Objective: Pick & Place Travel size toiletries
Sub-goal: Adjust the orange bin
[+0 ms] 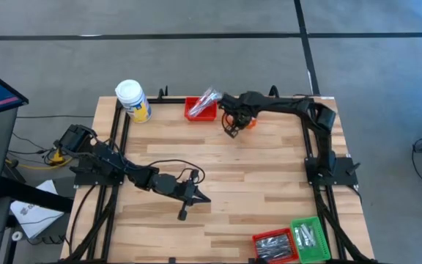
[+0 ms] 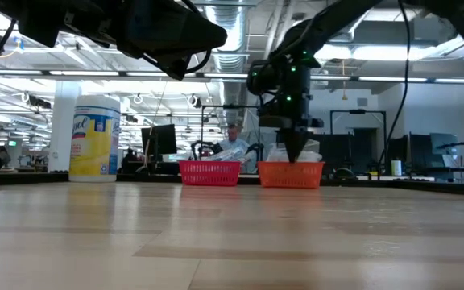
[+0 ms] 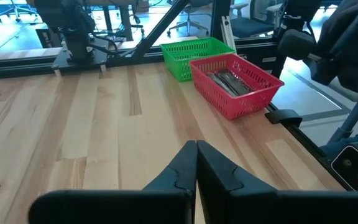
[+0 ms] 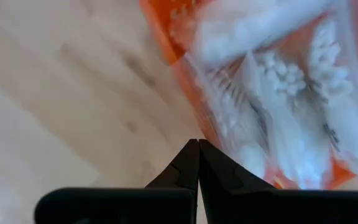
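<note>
An orange basket point(image 2: 291, 174) near the table's far edge holds clear-wrapped white packets point(image 4: 278, 93). My right gripper point(image 1: 233, 130) points down, shut and with nothing in it, over that basket's left rim point(image 4: 166, 37); its fingertips point(image 2: 296, 155) are just above the packets. Left of it, a red basket point(image 1: 200, 110) holds more clear-wrapped packets point(image 1: 209, 97). My left gripper point(image 3: 196, 149) is shut and holds nothing. It hangs over the middle of the table point(image 1: 204, 196) and points toward the near right corner.
A white-lidded yellow jar point(image 1: 132, 100) stands at the far left corner. At the near right corner are a red basket point(image 1: 275, 245) with silver-grey sticks point(image 3: 229, 81) and a green basket point(image 1: 311, 236). Bare wood lies between the two arms.
</note>
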You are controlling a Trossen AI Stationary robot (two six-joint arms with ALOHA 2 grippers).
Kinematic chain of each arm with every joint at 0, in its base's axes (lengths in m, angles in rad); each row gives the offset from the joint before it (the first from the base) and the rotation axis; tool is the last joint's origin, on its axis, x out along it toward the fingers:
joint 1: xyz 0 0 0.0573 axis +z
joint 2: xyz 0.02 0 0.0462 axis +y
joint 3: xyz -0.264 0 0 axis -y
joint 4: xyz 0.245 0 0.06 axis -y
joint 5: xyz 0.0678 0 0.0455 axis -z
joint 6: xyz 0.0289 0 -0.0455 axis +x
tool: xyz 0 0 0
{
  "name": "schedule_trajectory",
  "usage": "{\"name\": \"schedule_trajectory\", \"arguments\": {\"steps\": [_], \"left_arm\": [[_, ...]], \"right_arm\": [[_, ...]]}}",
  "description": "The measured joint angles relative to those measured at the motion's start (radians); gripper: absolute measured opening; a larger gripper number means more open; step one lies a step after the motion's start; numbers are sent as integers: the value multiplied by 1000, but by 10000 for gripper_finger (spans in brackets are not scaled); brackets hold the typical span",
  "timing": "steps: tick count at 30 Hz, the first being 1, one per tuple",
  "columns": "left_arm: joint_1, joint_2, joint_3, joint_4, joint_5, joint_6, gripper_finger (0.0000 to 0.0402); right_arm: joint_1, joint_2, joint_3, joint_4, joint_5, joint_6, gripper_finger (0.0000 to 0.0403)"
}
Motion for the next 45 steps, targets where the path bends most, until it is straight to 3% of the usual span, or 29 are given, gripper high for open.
{"name": "schedule_trajectory", "arguments": {"steps": [6,14,18,26,45], "left_arm": [[0,0,0,0,0,0,1],[0,0,0,0,0,0,1],[0,0,0,0,-1,0,1],[-5,0,0,0,-6,-1,1],[-6,0,0,1,-4,0,1]], "right_arm": [[-36,64,105,-64,11,-32,0],[-54,73,112,-159,21,-42,0],[-55,73,112,-235,94,-41,0],[-81,73,112,-215,175,-26,0],[-37,73,112,-221,112,-7,0]]}}
